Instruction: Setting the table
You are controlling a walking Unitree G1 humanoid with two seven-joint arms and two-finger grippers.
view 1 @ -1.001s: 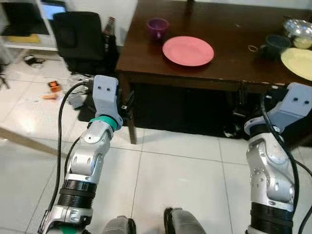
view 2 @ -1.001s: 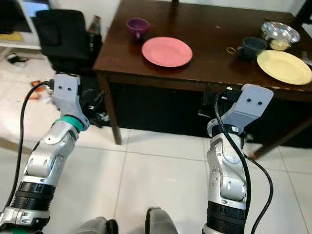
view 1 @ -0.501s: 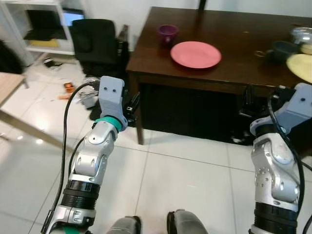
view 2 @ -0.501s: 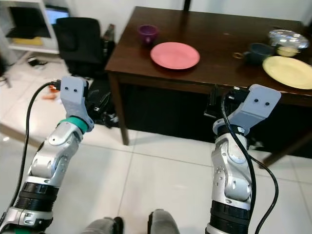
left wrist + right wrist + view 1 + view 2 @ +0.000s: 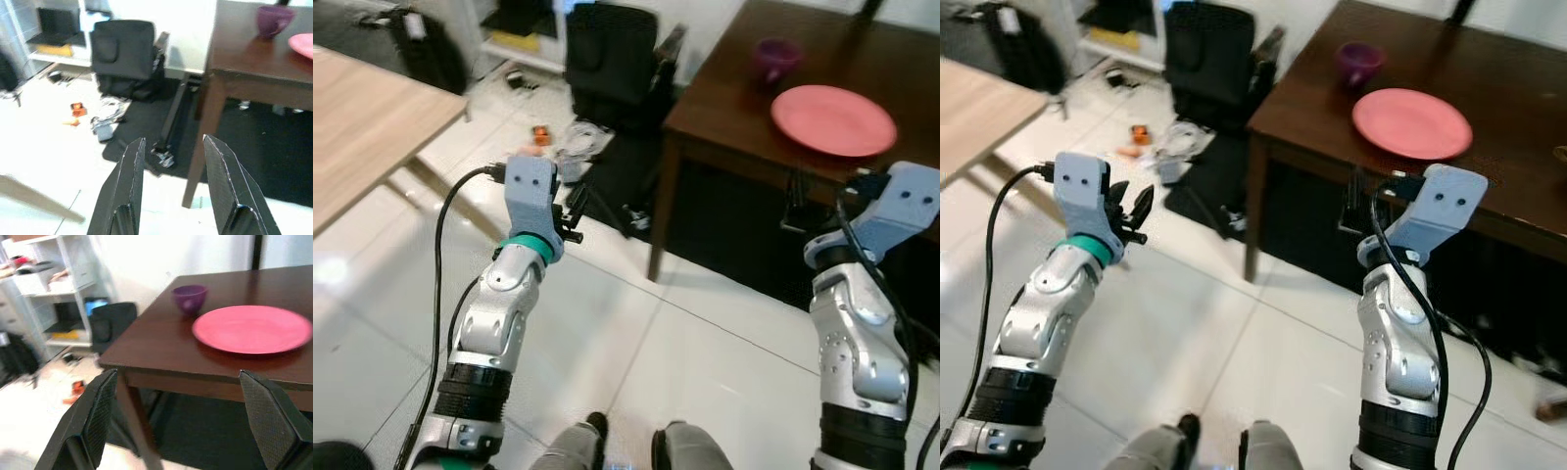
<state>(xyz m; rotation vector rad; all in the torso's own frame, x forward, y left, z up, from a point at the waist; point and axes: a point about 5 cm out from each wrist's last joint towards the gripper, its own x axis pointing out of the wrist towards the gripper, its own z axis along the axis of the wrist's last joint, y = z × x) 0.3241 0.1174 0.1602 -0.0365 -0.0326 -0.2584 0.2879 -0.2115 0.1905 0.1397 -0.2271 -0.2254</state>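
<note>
A dark wooden table (image 5: 724,88) stands ahead to the right. On it lie a pink plate (image 5: 832,119) and, behind it, a purple cup (image 5: 773,57). My right gripper (image 5: 178,382) is held low in front of the table's edge, below the plate, open wide and empty. My left gripper (image 5: 173,142) hangs over the white floor, left of the table leg (image 5: 198,147). It is open with nothing between its fingers (image 5: 134,161). Both arms are raised to about the same height.
A light wooden table (image 5: 362,127) juts in from the left. A black chair (image 5: 612,49) stands beside the dark table's corner, with small clutter (image 5: 558,147) on the floor before it. A black bag (image 5: 426,49) sits at the back left.
The view has swung left: the dark table slid right, its yellow plate and bowls left the picture, and the light wooden table came in. Both arms keep their pose.
</note>
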